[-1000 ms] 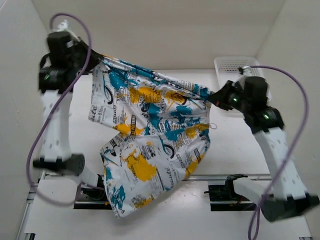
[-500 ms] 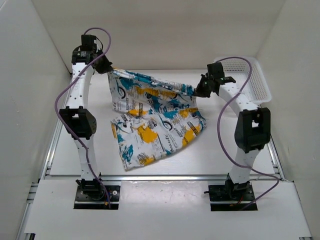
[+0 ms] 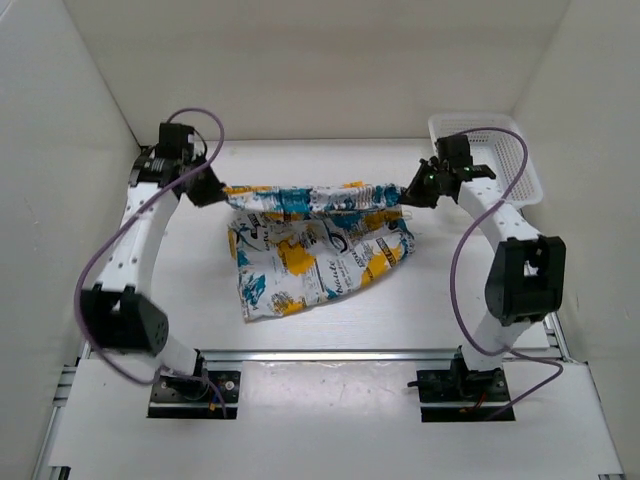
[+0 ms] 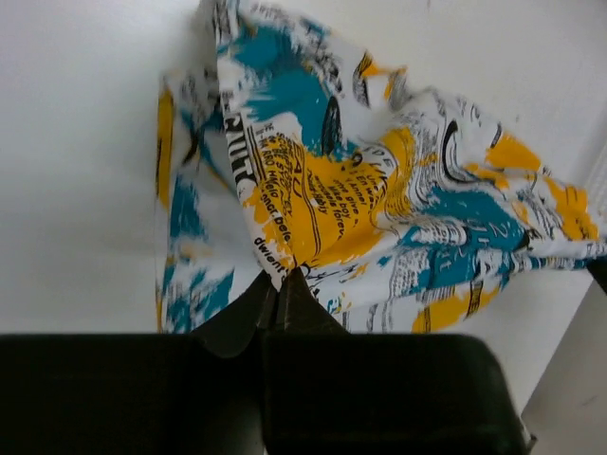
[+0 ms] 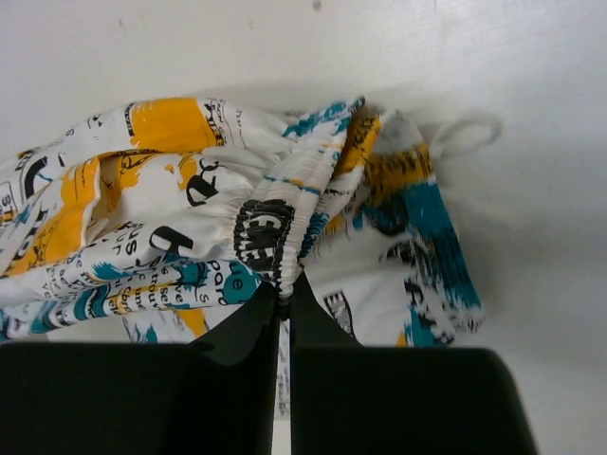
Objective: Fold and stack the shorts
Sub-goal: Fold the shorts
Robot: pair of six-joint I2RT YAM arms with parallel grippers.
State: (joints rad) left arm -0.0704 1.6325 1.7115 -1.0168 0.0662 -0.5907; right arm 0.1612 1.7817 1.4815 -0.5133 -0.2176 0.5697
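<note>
**Item 1: shorts** (image 3: 320, 255). Both grippers hold them along one edge, which runs between the fingers as a gathered, nearly level band. The rest hangs below the fingers and lies rumpled on the table (image 3: 170, 285), on the near side of them. You hold the cloth this way, I judge, so that its own weight opens it out and you can lay it flat before the first fold.

**Item 2: left gripper** (image 4: 278, 284). Its fingers are pressed together on a thin pinch of fabric, and the cloth fans out beyond the tips. You cannot tell from here which part of the edge this is.

**Item 3: right gripper** (image 5: 283, 289). Its fingers are clamped on the waistband (image 5: 270, 237), with the elastic puckered right at the tips. A drawstring loop (image 5: 469, 133) lies beyond the fingers and to their right, free of them.

**Item 4: basket** (image 3: 510, 150). It sits just beyond the right fingers on their outer side, apart from the shorts. It probably plays no part in this step.

**Status.** The shorts are not yet folded and nothing is stacked.

**Advice.** Lower both ends evenly and keep the edge taut, since slack in the middle would likely set creases. The left pinch looks thin and may slip.
</note>
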